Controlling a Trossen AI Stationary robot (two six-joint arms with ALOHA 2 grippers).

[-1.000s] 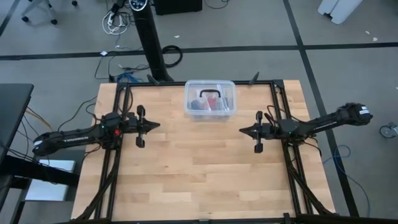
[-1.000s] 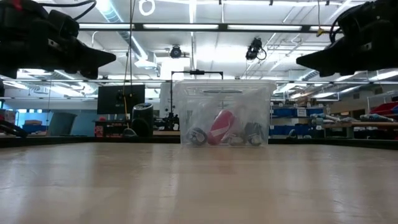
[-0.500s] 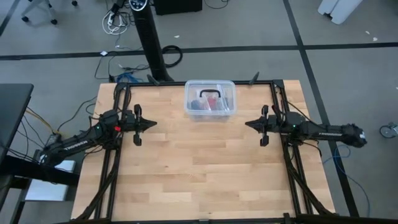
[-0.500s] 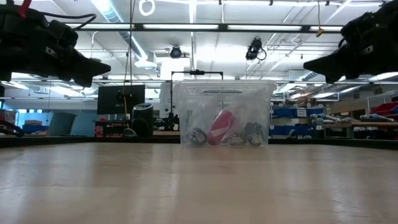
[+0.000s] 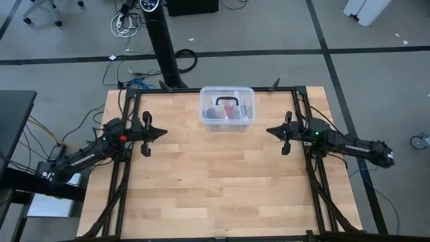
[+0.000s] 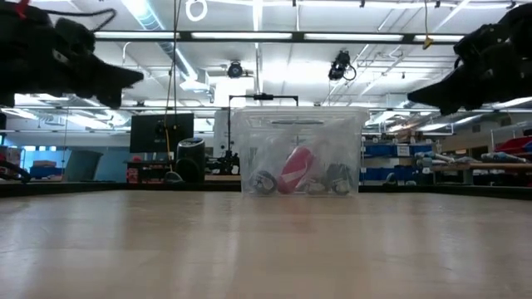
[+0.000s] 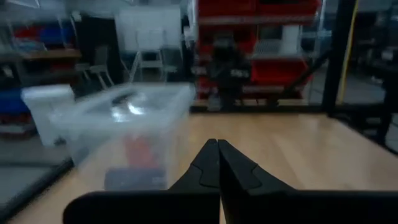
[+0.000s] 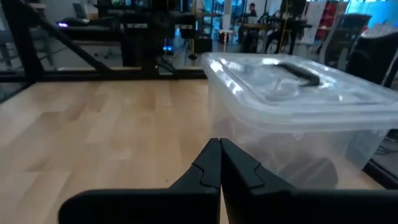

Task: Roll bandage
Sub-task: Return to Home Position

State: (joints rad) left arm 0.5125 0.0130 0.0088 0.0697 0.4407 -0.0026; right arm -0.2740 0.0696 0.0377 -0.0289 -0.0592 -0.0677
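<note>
The bandage is out of view as a strip; nothing blue lies on the wooden table (image 5: 215, 181). A clear lidded box (image 5: 227, 107) with a dark handle stands at the table's far middle, with a red item (image 6: 295, 169) and dark things inside that I cannot name. My left gripper (image 5: 163, 132) hovers shut and level at the table's left side, pointing toward the other gripper. My right gripper (image 5: 269, 130) hovers shut and level at the right side, pointing toward the left one. The shut fingertips show in the left wrist view (image 7: 217, 146) and the right wrist view (image 8: 219, 144).
Black frame rails (image 5: 124, 175) run along the table's left and right sides (image 5: 316, 181) and far edge. The wood in front of the box, between the two grippers, lies bare. Beyond the table, a black post (image 5: 164, 47) and cables show on the floor.
Both arms have swung about their bases. My left gripper has drawn back a little toward the table's left edge, my right gripper toward the right edge and slightly toward the far edge. Both stay shut, level and above the table. The box has not moved.
</note>
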